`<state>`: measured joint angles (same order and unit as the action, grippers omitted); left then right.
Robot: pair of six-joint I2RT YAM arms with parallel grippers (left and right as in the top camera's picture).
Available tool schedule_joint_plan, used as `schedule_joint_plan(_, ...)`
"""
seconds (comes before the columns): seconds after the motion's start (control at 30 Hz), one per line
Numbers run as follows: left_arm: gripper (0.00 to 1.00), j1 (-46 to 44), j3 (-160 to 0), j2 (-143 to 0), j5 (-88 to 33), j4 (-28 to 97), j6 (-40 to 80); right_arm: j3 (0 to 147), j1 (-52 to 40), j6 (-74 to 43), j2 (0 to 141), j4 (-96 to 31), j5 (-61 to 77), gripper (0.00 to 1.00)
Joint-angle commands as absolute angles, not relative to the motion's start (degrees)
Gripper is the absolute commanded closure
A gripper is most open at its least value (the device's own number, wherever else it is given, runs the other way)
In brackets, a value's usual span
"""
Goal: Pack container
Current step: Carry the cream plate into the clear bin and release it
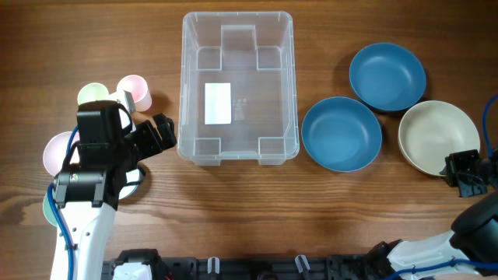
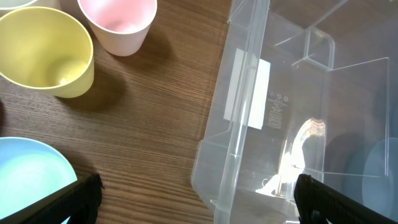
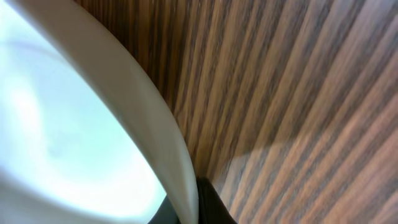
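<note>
L gripper: released, fingers spread wide; only tabletop and the container's near corner lie btwn them.
R gripper: at rim of cream bowl. Wrist view shows one finger just outside the rim, the other's tip just inside; they're clenched on it.
Progress: looks like the very start. Nothing packed; all bowls + cups left to go in.
Container: clear bin, upright, open top, just ahead of L gripper and well apart from R gripper. Empty; only a white label on its floor.
Far blue bowl: btwn container and R gripper, on the far side; empty.
Near blue bowl: just beside container's right wall, left of R gripper, very close to the far one; empty.
Cream bowl: touching R gripper, just right of the blue pair; empty.
Pink bowl: behind L gripper, partly under L arm; visible part empty.
Light-blue bowl: just beside L gripper's left finger; visible part empty.
Yellow cup: ahead-left of L gripper, upright, empty.
Pink cup: just beside yellow cup, nearer the container, upright, empty.
Likely first item: cream bowl, since R gripper does have it.
</note>
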<state>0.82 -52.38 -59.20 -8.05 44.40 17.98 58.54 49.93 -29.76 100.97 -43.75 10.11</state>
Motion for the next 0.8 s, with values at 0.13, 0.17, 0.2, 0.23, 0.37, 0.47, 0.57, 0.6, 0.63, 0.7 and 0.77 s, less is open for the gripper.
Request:
schedule_joint_plan(0.13,0.00,0.9,-53.5,-58.8,-9.0,44.2,18.5,60.9,48.9,-25.0,80.9,-44.5,11.4,0.96)
schedule_joint_plan(0.17,0.00,0.9,-53.5,-58.8,-9.0,44.2,18.5,61.5,48.1,-23.7,77.8,-44.7,12.9,0.96)
schedule_joint_plan(0.2,0.00,0.9,-53.5,-58.8,-9.0,44.2,18.5,61.9,47.3,-23.0,75.7,-44.9,13.9,0.96)
schedule_joint_plan(0.23,0.00,0.9,-53.5,-58.8,-9.0,44.2,18.5,62.3,45.9,-22.3,73.4,-45.2,15.2,0.96)
schedule_joint_plan(0.37,0.00,0.9,-53.5,-58.8,-9.0,44.2,18.5,67.2,36.2,-16.6,69.2,-48.7,19.4,0.96)
schedule_joint_plan(0.47,0.00,0.9,-53.5,-58.8,-9.0,44.2,18.5,73.7,27.0,-13.9,69.7,-51.6,18.9,0.96)
schedule_joint_plan(0.57,0.00,0.9,-53.5,-58.8,-9.0,44.2,18.5,83.1,14.4,-12.2,72.1,-53.7,17.3,0.96)
schedule_joint_plan(0.6,0.00,0.9,-53.6,-58.8,-8.9,44.2,18.5,87.0,8.2,-12.0,74.4,-54.2,14.9,0.96)
schedule_joint_plan(0.63,0.00,1.1,-53.7,-58.8,-8.7,44.1,18.8,89.5,4.3,-11.6,76.2,-54.5,12.7,0.96)
schedule_joint_plan(0.7,0.00,2.4,-54.3,-58.8,-7.0,44.3,20.4,93.7,-1.8,-10.4,80.1,-54.7,9.8,0.96)
schedule_joint_plan(0.77,0.00,4.9,-55.8,-58.8,-7.0,44.8,20.4,98.2,-7.5,-10.2,85.2,-54.4,5.8,0.96)
